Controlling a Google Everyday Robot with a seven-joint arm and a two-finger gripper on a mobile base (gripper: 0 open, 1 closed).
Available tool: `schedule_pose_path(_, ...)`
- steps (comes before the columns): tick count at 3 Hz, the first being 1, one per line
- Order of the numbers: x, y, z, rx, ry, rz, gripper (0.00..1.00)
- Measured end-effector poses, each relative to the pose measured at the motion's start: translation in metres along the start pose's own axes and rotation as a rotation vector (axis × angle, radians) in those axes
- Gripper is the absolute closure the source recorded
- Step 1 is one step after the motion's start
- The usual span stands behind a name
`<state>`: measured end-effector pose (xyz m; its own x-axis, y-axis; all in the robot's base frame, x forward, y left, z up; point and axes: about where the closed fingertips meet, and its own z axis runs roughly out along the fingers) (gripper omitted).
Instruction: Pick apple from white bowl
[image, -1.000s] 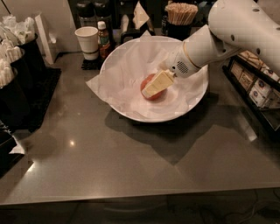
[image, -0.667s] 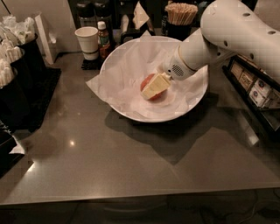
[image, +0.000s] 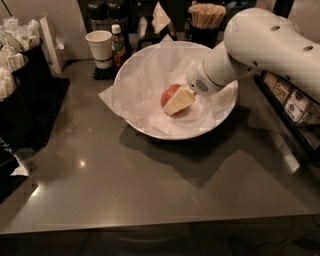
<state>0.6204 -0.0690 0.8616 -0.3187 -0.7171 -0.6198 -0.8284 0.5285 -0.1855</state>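
The red-orange apple (image: 168, 93) lies in the middle of the large white bowl (image: 220, 116), on its crinkled white paper lining. My gripper (image: 175, 102) reaches down into the bowl from the right on the white arm (image: 260, 45). It sits right against the apple and covers its front right side. The apple still rests low in the bowl.
A small white paper cup (image: 99, 47) and a brown sauce bottle (image: 118, 44) stand behind the bowl at the left. A holder of wooden sticks (image: 205, 19) stands at the back. Black racks (image: 22, 90) line the left side and a tray of packets (image: 292, 100) the right.
The upper arm has swung left and nearer the camera. The gripper has stayed at the apple in the bowl, and the apple has barely moved.
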Motion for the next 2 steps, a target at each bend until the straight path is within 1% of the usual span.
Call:
schedule_pose_path(1, 0.0020, -0.0034, -0.0030, 0.062, 0.005, 0.008, 0.30)
schedule_pose_path(2, 0.0030, -0.0065, -0.0060, 0.105, 0.004, 0.015, 0.34)
